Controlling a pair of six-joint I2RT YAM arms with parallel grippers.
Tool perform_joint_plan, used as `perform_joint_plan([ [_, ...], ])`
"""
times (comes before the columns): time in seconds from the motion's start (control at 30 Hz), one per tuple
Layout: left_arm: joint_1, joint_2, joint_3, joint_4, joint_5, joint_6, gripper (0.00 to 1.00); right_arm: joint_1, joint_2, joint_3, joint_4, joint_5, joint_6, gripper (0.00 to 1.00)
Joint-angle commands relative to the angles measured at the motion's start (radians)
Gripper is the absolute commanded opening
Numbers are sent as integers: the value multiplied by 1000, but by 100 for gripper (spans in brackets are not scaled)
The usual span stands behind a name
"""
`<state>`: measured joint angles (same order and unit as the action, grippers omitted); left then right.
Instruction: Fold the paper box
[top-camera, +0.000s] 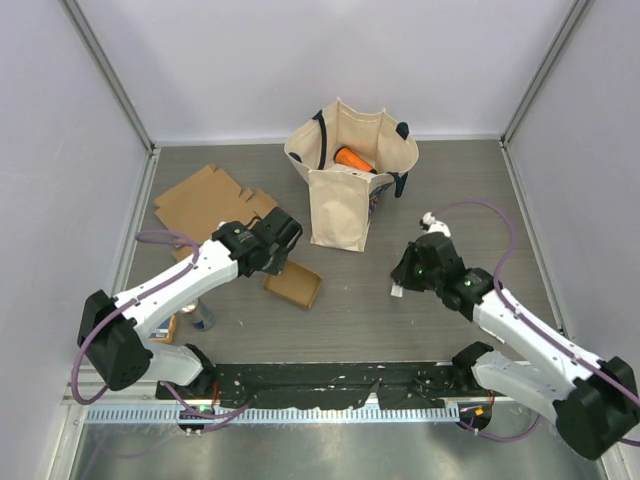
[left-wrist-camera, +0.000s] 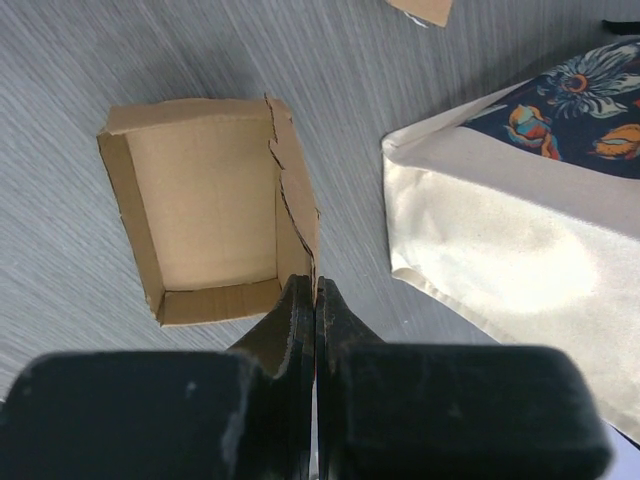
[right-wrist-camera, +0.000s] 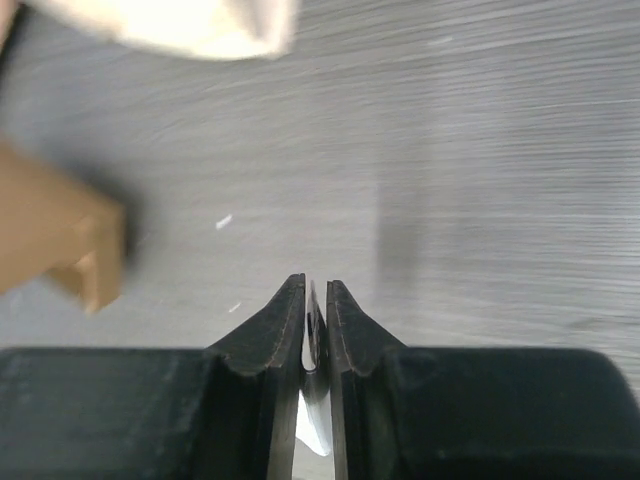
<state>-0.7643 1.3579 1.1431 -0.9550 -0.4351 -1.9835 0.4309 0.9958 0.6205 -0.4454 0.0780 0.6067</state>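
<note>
Brown card box (top-camera: 293, 285) on the grey table (top-camera: 450, 200), left of centre, open side up: flat floor, low walls, one wall ragged along its top edge. Just behind it and to the right, apart from it, a cream cloth bag (top-camera: 340, 205), upright, mouth open, something orange (top-camera: 352, 158) inside. Between box and bag only a narrow strip of table. Wide bare table to the box's right and along its near side. Flat card sheets (top-camera: 205, 200) farther back on the left, well apart from the box.

Left gripper (left-wrist-camera: 316, 283) at one corner of the box, fingers pressed together, tips at the end of the ragged wall. Cannot tell whether card is nipped between them. Left arm stretched forward and to the right from its base, wrist bent down over the box.

Right gripper (right-wrist-camera: 315, 288) low over open table to the right of the bag, well apart from the box, fingers nearly together on a thin white slip (right-wrist-camera: 312, 425). Right arm angled inward to the left, forearm low.
</note>
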Motion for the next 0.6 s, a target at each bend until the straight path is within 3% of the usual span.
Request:
perform_joint_plan([
  [0.0, 3, 7, 40, -76, -13, -325, 0, 279, -123, -21, 75, -11, 142, 19],
  [0.07, 5, 10, 40, -105, -8, -354, 0, 487, -157, -19, 166, 90, 153, 17],
  [0.2, 3, 35, 64, -177, 27, -391, 0, 691, -47, 42, 312, 163, 30, 17],
  [0.3, 3, 58, 89, -223, 50, -405, 0, 770, 52, 53, 486, 198, -115, 17],
  [0.57, 20, 18, 38, -188, 239, -426, 0, 783, 214, 16, 839, 135, -467, 17],
])
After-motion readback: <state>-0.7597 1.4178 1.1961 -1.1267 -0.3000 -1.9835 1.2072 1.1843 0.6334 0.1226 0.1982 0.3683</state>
